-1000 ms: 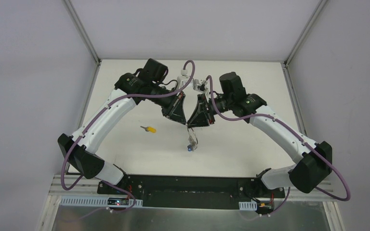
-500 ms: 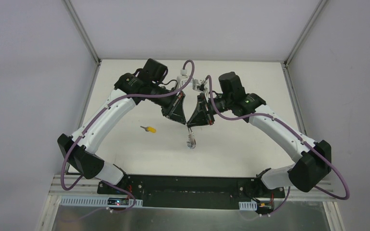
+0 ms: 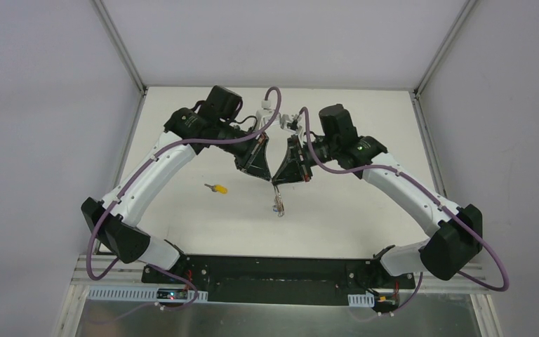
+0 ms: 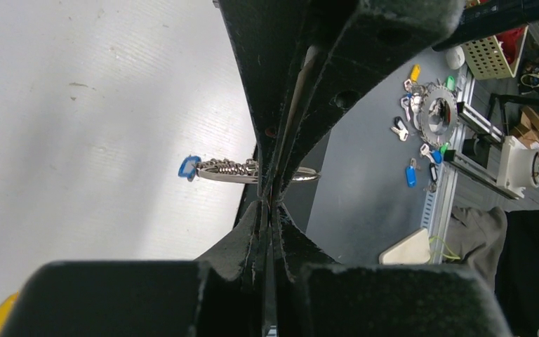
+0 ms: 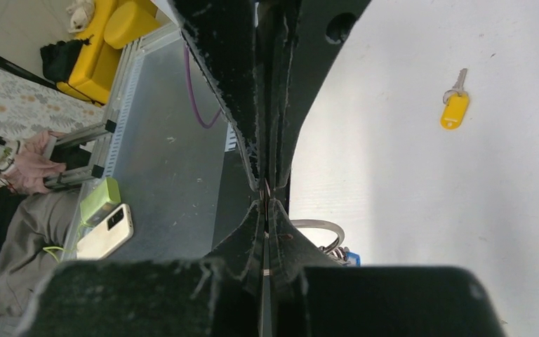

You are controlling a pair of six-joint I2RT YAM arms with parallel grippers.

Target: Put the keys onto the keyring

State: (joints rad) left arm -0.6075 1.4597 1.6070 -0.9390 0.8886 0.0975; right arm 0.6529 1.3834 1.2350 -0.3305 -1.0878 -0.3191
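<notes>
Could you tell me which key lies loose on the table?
The yellow-headed key, lying alone; the blue-headed key hangs on the keyring.

The top camera sits high behind the near edge, looking down on the whole table (image 3: 365, 210). Each wrist camera peers closely along its own claw toward that near edge, left claw (image 4: 270, 202) meeting right claw (image 5: 265, 199). Both wrist views share the keyring (image 4: 233, 170).

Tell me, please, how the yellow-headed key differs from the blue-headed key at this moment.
The yellow-headed key lies alone on the white table; the blue-headed key is bunched with silver keys on the keyring. The yellow-headed key sits clear of the left end effector and right end effector; the blue-headed key hangs by their tips. Both are small, plastic-headed keys.
</notes>
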